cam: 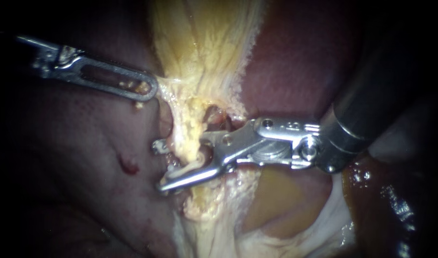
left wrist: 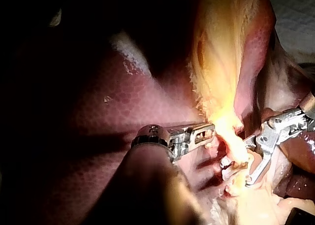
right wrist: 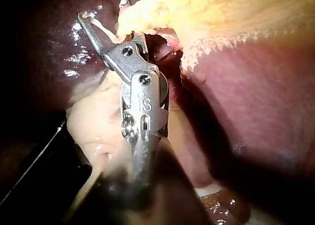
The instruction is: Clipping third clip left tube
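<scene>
A pale yellow tube runs down from the fatty yellow tissue band over the dark red liver. My right instrument comes in from the right. Its jaws stand open astride the tube, one tip on each side past it. The right wrist view shows the same straddle, right instrument over the tube. My left instrument is shut on the edge of the yellow tissue higher up and holds it toward the left. It also shows in the left wrist view, left instrument, with the right instrument ahead of it.
A small red spot marks the liver left of the jaws. A tan, smooth bulge lies under the right instrument's wrist, with whitish membrane around it. Wet brown tissue glistens at the lower right.
</scene>
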You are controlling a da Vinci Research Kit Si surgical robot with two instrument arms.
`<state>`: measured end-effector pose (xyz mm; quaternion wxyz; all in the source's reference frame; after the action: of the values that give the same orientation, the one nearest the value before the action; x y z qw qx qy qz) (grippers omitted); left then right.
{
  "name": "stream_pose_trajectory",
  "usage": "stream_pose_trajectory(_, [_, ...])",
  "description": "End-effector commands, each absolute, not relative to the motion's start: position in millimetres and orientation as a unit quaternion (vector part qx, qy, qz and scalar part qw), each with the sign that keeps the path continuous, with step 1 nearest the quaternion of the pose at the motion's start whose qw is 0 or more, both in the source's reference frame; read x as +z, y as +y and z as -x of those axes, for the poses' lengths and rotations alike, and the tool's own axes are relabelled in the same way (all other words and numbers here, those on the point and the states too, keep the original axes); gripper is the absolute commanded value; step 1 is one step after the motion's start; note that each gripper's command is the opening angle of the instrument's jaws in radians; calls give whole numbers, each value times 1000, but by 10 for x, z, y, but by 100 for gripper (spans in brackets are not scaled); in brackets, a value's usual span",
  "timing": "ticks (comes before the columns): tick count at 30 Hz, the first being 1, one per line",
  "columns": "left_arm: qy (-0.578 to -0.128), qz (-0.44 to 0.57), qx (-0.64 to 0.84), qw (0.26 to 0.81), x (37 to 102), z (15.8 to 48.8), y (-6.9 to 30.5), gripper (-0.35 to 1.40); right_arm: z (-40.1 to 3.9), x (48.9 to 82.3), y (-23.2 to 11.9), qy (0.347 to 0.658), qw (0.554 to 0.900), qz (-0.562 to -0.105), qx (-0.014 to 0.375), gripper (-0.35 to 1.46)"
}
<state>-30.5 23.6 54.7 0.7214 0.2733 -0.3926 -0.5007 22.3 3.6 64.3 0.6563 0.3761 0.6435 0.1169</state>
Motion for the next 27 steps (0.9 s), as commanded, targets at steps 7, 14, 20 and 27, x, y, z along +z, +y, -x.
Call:
stream_pose_trajectory(7, [-393, -273, -500, 722, 547, 304, 236, -35, -224, 637, 31, 645, 650, -387, 112, 50])
stream_pose_trajectory(14, [-393, -273, -500, 722, 547, 304, 236, -35, -222, 637, 30, 644, 649, -389, 110, 46])
stream_pose_trajectory(20, [-393, -273, -501, 722, 547, 304, 236, -35, -220, 640, 30, 644, 645, -395, 117, 37])
stream_pose_trajectory(27, [-393, -273, -501, 721, 547, 304, 236, -35, -218, 644, 31, 644, 642, -398, 120, 23])
